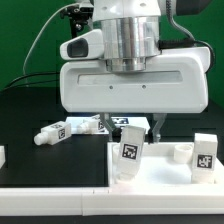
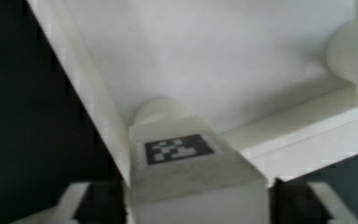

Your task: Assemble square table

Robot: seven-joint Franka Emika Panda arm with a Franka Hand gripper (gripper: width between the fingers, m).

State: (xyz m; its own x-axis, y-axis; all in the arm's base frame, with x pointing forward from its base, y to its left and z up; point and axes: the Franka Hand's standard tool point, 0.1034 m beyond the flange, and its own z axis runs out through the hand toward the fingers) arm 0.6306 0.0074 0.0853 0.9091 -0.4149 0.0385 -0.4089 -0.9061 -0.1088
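Closing, hanging low: hand [image 1: 132,126], jaws either side of one leg [image 1: 131,152]. Standing on the square panel [image 1: 170,174], long axis leaning, tag facing the exterior camera. Upright, toward the exterior view's right: another leg [image 1: 205,152]. Lying sideways on the dark tabletop [image 1: 25,110]: loose leg [image 1: 50,134].

The square panel [image 1: 160,185] is plain white. The middle leg [image 1: 130,152], right leg [image 1: 203,152] and left leg [image 1: 52,133] are white, each bearing a black-and-white checked tag. The tabletop [image 1: 30,110] around them is black.
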